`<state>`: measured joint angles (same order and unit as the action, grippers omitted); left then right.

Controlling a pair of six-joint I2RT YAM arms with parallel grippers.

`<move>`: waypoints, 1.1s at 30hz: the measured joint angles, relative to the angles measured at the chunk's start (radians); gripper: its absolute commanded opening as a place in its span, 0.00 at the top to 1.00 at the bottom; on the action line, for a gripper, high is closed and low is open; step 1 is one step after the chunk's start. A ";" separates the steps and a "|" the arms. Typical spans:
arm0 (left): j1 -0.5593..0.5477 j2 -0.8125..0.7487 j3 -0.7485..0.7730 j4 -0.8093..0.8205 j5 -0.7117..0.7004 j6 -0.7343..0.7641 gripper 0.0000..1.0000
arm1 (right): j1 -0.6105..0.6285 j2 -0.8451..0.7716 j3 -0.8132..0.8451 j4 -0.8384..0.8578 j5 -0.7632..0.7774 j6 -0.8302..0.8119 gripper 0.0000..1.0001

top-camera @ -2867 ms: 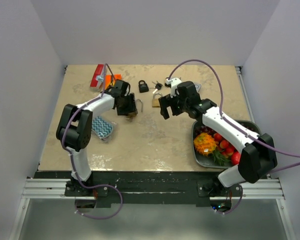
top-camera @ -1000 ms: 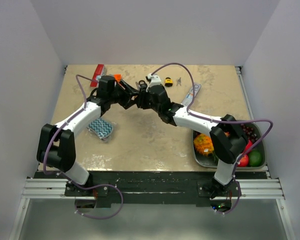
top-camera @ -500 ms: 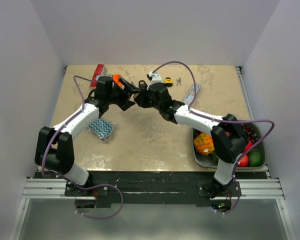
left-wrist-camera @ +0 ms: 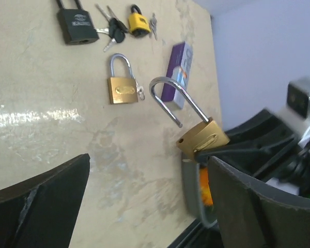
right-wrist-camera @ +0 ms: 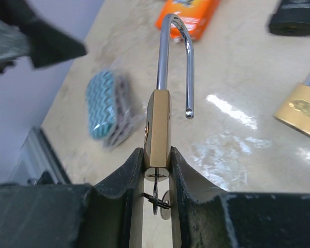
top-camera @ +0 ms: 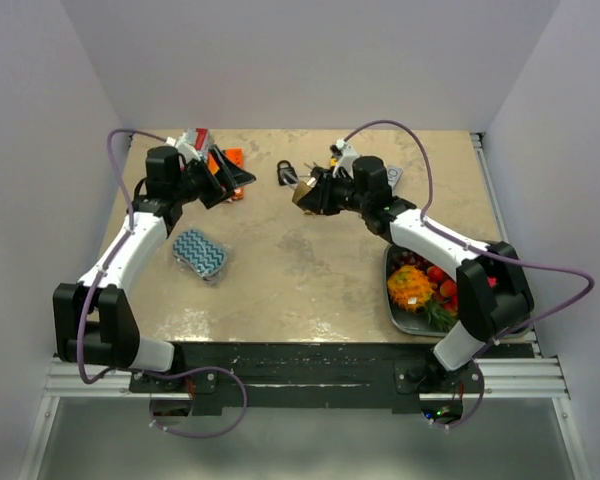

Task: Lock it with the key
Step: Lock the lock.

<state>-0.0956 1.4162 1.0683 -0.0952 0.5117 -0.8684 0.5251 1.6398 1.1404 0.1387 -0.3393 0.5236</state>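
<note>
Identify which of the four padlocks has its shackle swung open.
The brass padlock clamped in the right gripper: its shackle's free end hangs clear of the body. The other brass padlock, the black padlock and the yellow padlock lie on the table.

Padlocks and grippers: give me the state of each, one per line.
Held brass padlock: shackle open, clamped in the right gripper.
Loose brass padlock: shut, lying flat.
Black padlock: shut, lying flat.
Yellow padlock: shut.
Left gripper: open, empty.
Right gripper: shut on the held brass padlock.
</note>
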 measured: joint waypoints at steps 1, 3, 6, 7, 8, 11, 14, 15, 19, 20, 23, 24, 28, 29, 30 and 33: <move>0.003 -0.004 0.003 -0.007 0.040 0.073 0.01 | -0.004 -0.014 -0.004 -0.003 -0.051 -0.021 1.00; 0.003 -0.019 0.012 -0.028 0.130 0.269 0.01 | -0.005 -0.040 -0.004 -0.011 -0.156 -0.069 1.00; 0.003 -0.074 0.019 -0.082 0.271 0.576 0.01 | -0.005 -0.080 -0.004 -0.035 -0.293 -0.144 1.00; 0.003 -0.105 0.021 -0.114 0.320 0.696 0.01 | -0.005 -0.094 -0.004 -0.048 -0.340 -0.176 1.00; 0.003 -0.138 0.023 -0.152 0.367 0.825 0.03 | -0.005 -0.107 -0.004 -0.067 -0.382 -0.209 1.00; 0.000 -0.211 0.054 -0.291 0.473 1.154 0.08 | -0.005 -0.138 0.011 -0.157 -0.495 -0.309 1.00; -0.025 -0.217 0.121 -0.469 0.530 1.437 0.12 | -0.005 -0.144 0.049 -0.254 -0.570 -0.412 1.00; -0.037 -0.209 0.135 -0.512 0.538 1.496 0.14 | -0.005 -0.144 0.061 -0.280 -0.585 -0.442 1.00; -0.079 -0.176 0.140 -0.576 0.520 1.540 0.22 | -0.005 -0.153 0.088 -0.351 -0.631 -0.527 1.00; -0.085 -0.171 0.140 -0.579 0.512 1.541 0.25 | -0.005 -0.157 0.089 -0.361 -0.640 -0.538 1.00; -0.110 -0.169 0.137 -0.579 0.489 1.543 0.30 | -0.005 -0.170 0.090 -0.387 -0.667 -0.573 1.00; -0.122 -0.169 0.136 -0.577 0.484 1.543 0.31 | -0.005 -0.175 0.090 -0.396 -0.677 -0.583 1.00; -0.170 -0.169 0.127 -0.576 0.469 1.542 0.32 | -0.005 -0.193 0.090 -0.420 -0.701 -0.611 1.00; -0.178 -0.169 0.127 -0.576 0.465 1.542 0.32 | -0.005 -0.197 0.090 -0.423 -0.702 -0.615 1.00; -0.189 -0.169 0.127 -0.573 0.463 1.540 0.32 | -0.005 -0.203 0.090 -0.425 -0.703 -0.623 1.00; -0.197 -0.169 0.112 -0.565 0.457 1.534 0.39 | -0.005 -0.217 0.090 -0.430 -0.705 -0.637 1.00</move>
<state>-0.2924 1.2476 1.1805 -0.6598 0.9684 0.6659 0.5205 1.4223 1.2308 -0.2913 -1.0439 -0.1139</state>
